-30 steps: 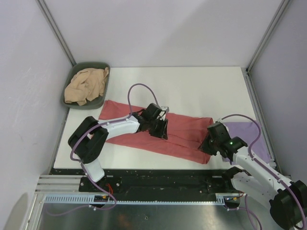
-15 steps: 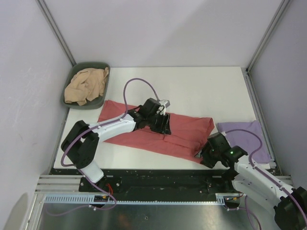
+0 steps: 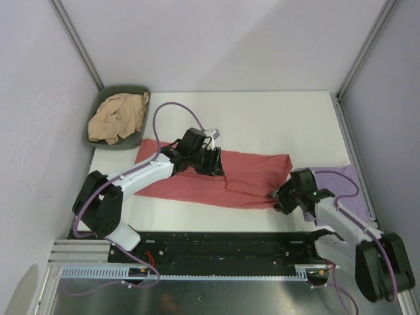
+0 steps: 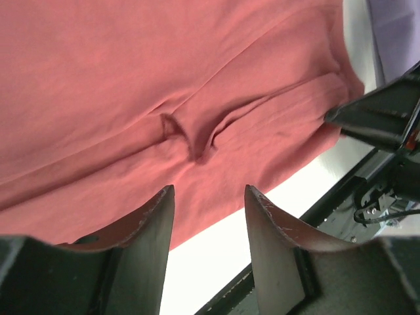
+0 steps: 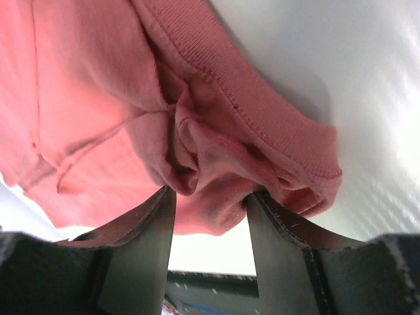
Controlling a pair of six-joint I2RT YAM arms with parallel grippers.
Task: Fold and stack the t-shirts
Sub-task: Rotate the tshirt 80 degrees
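Both arms have shifted: the left gripper [image 3: 218,167], fingers apart, drew back toward the green bin [image 3: 121,88] over the salmon-red t-shirt [image 3: 249,176] right of it, while the right gripper [image 3: 281,197], part open at its far corner, should fold it over flat, unbunched.

Bright, even overhead light, soft shadows; glare on table [image 5: 367,131] in rt wrist view; foregrd blurry.
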